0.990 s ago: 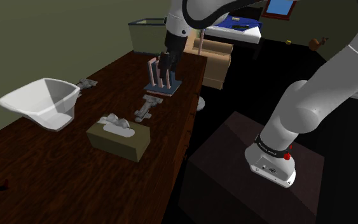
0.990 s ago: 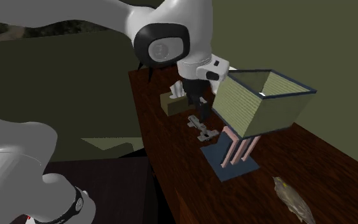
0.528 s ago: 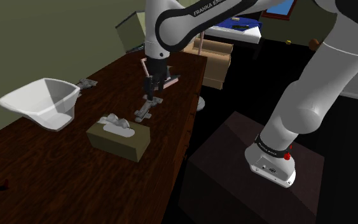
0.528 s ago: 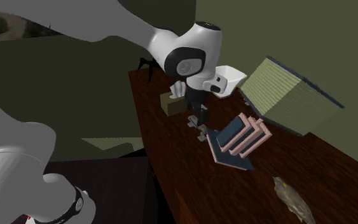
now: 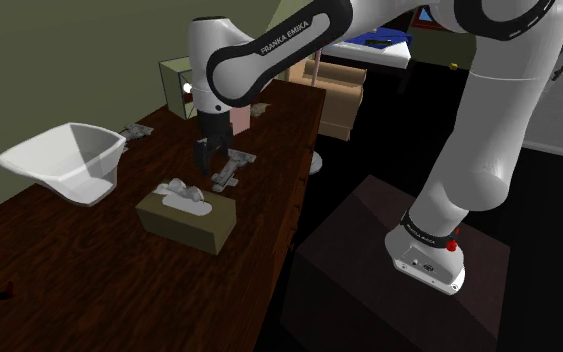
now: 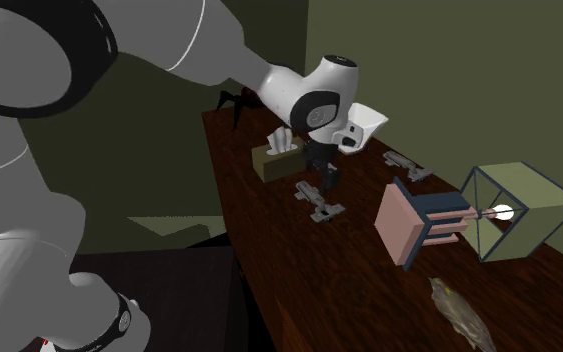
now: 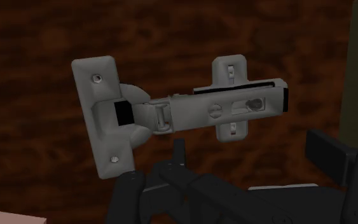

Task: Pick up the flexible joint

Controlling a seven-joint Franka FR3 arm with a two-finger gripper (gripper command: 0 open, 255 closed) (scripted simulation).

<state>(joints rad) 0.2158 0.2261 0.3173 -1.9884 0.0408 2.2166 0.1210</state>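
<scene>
The grey flexible joint [image 5: 227,180] is seen lying flat on the dark wooden table [image 5: 89,260], at about one o'clock from the tissue box [image 5: 186,220] in the shoulder view. The black gripper [image 5: 209,163] is poised just beside the joint, at roughly ten o'clock from it. Its fingers [image 7: 336,156] are spread apart, with nothing clasped between them.

The flexible joint [image 7: 177,113] is a grey metal cabinet hinge. It has a rectangular cup plate with 2 screw holes at one end, a jointed arm in the middle and a cross-shaped mounting plate at the other end. It lies flat and stretched out on the dark wooden table [image 5: 69,260], near the tissue box [image 5: 184,222].
</scene>
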